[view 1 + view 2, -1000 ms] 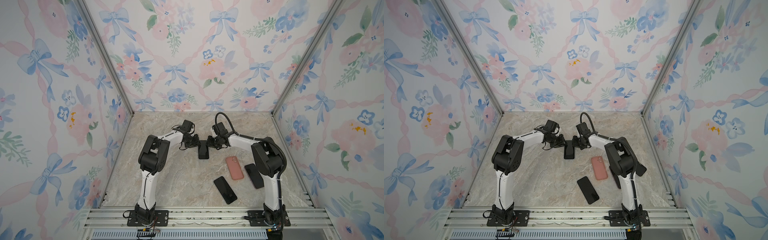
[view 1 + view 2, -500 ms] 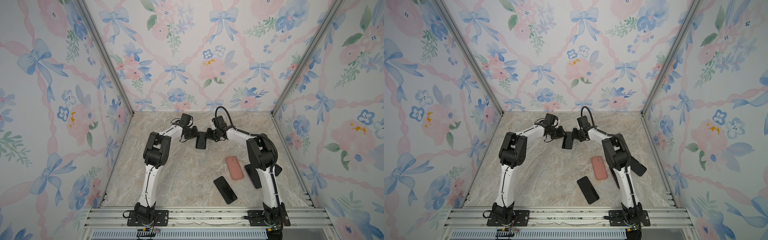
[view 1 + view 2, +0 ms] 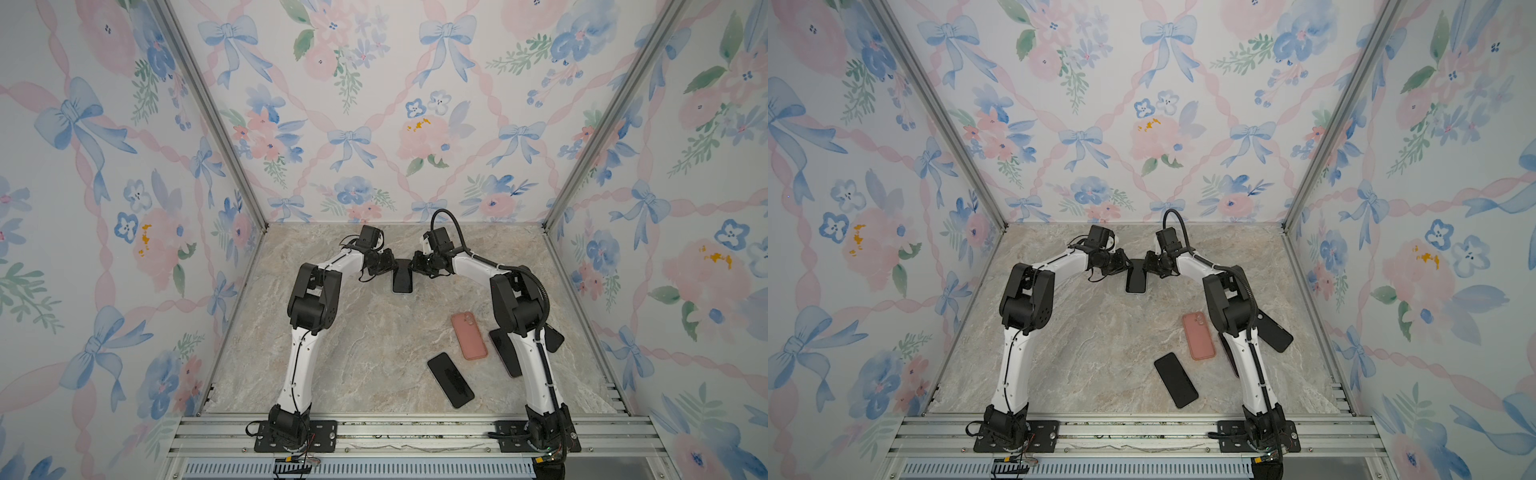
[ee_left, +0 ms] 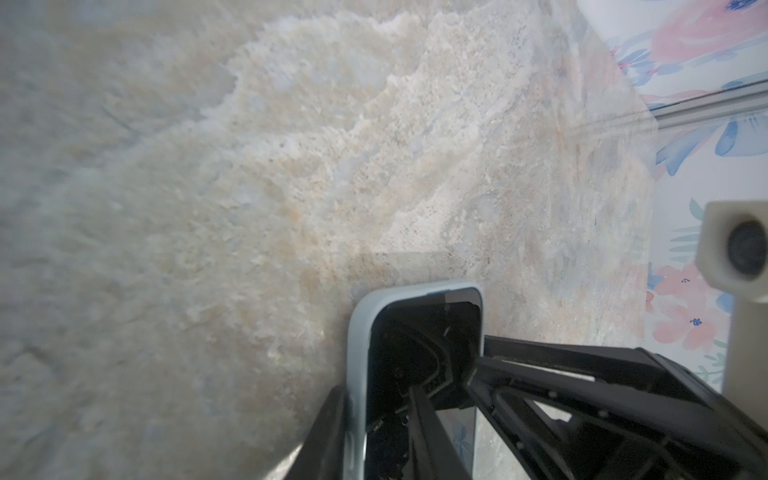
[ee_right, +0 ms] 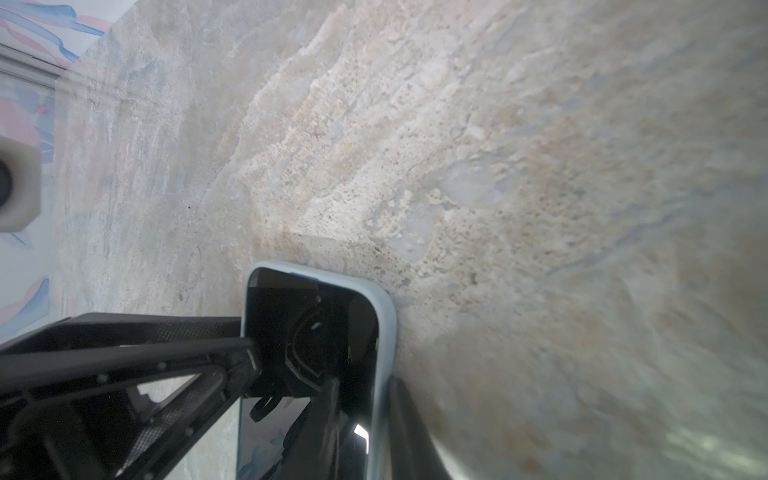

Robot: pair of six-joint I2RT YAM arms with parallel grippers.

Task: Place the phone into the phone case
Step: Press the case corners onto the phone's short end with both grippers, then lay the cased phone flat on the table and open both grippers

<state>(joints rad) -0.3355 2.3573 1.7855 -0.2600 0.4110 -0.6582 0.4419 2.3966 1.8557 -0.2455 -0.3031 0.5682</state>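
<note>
Phone [image 3: 402, 279] sits in pale blue case [image 4: 356, 353] at far centre of marble table [image 3: 353, 353], between the two arms in both top views. Screen up, dark, reflecting the gripper parts

Here left gripper [image 3: 393, 268] is clamped on one long side of the cased phone: left wrist view shows one finger [image 4: 326, 436] outside the case rim, the other pressed on the screen. Opposite, right gripper [image 3: 412, 266] is clamped the same way on the other long side, as right wrist view shows. Tips face each other across the screen, close together

Phone end shown in the wrist views lies inside the case rim; other end hidden by fingers. Cannot tell if cased phone rests on table or is lifted a little

Well apart from the grip, by right arm [image 3: 534, 365]: pink case [image 3: 468, 336] flat, black phone [image 3: 450, 380] flat and nearer the front, dark slab [image 3: 503, 353] partly behind the arm, second dark slab [image 3: 1273, 332] on its outer side
</note>
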